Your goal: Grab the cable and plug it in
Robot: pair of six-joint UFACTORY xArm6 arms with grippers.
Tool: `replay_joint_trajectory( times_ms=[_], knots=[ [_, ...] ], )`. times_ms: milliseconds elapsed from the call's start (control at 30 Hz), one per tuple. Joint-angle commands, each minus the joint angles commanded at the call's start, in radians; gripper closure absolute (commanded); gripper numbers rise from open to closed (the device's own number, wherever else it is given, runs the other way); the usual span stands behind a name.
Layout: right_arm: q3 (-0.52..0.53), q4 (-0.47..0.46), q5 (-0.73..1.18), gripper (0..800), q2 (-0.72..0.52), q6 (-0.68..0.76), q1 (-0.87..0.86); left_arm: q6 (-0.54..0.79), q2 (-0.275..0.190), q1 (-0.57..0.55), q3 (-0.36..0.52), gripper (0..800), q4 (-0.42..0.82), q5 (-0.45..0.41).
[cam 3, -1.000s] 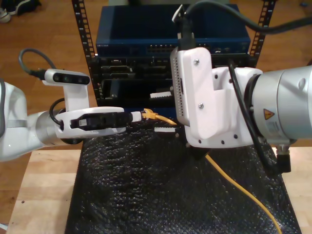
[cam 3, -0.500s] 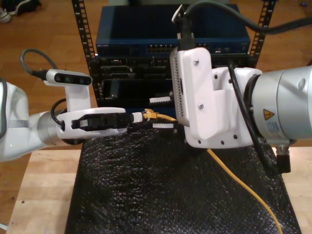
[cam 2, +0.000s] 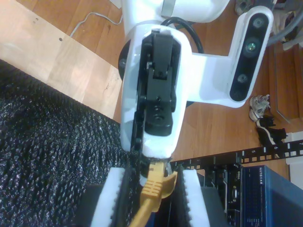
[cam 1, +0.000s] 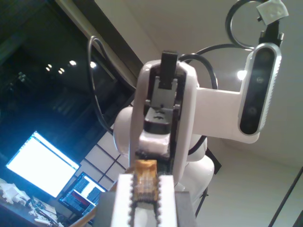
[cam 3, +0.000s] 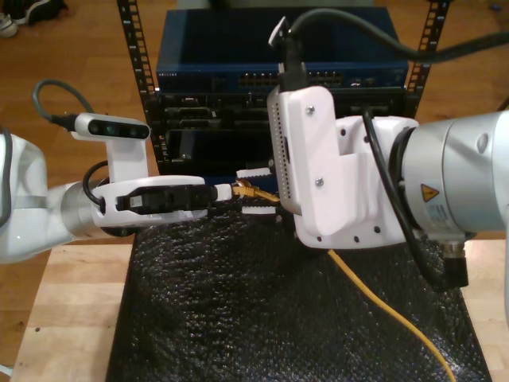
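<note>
Cable (cam 3: 253,189) is sitting clamped at its plug end in first hand (cam 3: 223,192), second hand (cam 3: 258,191) straddling it w/ pads apart; next prob. aiming plug at a rack (cam 3: 238,95) port.

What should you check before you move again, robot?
1. Cable gripped by my first pincer: ok.
2. My second pincer open on either side of the cable: ok.
3. Second pincer closed on the cable: not ok, gaps on both sides.
4. Cable tip lined up with a port in the rack: cannot tell.
5. Cable lying loose across the mat, not tangled: ok.
</note>
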Motion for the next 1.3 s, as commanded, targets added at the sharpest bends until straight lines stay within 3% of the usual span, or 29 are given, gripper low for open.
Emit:
replay_joint_trajectory(
  times_ms=[933,1300],
  knots=[
    [0.0,0.0,-0.002,635,-0.006,0.002,0.0,0.002,0.002,0.0,0.002,780,0.0,0.012],
    [0.0,0.002,0.0,767,-0.006,0.003,-0.002,0.0,0.002,0.0,0.0,780,0.0,0.012]
  ],
)
